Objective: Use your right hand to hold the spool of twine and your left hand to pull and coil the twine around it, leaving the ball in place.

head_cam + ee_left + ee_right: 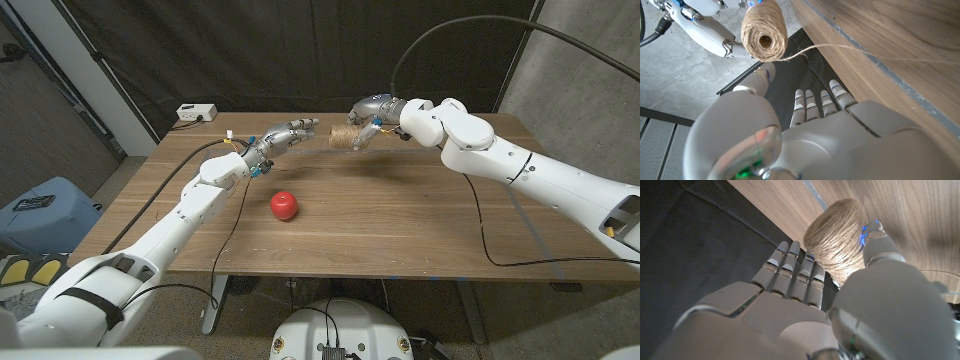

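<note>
the left hand (pixel 283 135) is held above the table's (pixel 420 220) far left part, fingers stretched out toward the spool (pixel 344 139), nothing gripped. a red ball (pixel 285 206) is set on the table nearer the front. the spool is gripped by the right hand (pixel 374 118), lifted off the table, a strand (pixel 840 47) trailing loose.

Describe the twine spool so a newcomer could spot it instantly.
Start at the wooden table and look toward its far edge, where the right hand holds something up in the air. That is the spool of twine: a tan, fibrous cylinder with a loose strand trailing off, unlike the smooth red ball lying nearer on the tabletop.
</note>
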Controlling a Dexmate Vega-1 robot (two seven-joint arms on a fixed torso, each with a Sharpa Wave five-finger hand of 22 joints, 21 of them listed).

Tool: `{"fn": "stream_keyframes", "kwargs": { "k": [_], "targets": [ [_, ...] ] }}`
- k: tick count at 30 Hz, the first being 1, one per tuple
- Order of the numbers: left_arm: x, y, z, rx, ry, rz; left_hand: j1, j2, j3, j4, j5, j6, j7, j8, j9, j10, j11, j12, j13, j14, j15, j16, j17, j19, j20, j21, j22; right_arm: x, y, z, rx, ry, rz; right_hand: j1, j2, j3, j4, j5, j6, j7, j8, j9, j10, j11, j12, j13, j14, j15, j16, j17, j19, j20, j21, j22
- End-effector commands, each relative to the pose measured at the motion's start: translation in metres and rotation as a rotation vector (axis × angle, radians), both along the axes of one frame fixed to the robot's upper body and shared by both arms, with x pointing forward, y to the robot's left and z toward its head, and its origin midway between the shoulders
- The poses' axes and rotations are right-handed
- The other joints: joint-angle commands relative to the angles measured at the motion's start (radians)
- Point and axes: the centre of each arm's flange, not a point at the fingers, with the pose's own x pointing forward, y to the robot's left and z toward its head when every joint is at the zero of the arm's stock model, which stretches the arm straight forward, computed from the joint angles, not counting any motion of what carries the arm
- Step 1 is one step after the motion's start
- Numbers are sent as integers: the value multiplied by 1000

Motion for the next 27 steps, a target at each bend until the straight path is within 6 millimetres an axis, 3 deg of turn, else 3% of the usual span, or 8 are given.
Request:
{"fn": "stream_keyframes", "kwargs": {
  "k": [1, 27],
  "targets": [
    [-1, -7, 0, 36, -2, -11, 23, 6, -1, -3, 0, 16, 0, 9, 2, -4, -1, 2, 5, -2, 5, 5, 2, -3, 4, 4, 3, -8, -6, 8, 33, -22, 15, 16, 26, -5, 1, 3, 57, -41, 12, 3, 70, -59, 8, 4, 10, -162, 5, 5, 15, -2, 6, 5],
    [2, -31, 0, 57, -12, -18, 98, 12, -3, -4, 1, 32, 1, 16, 3, 22, -14, 16, 10, 24, -3, 14, 2, 9, 2, 10, 3, -34, -5, 11, 55, -35, 70, 20, 28, -11, 1, 1, 67, -43, 15, 1, 81, -57, 8, 3, 20, -162, 5, 11, 22, 1, 6, 5]
  ]
}}
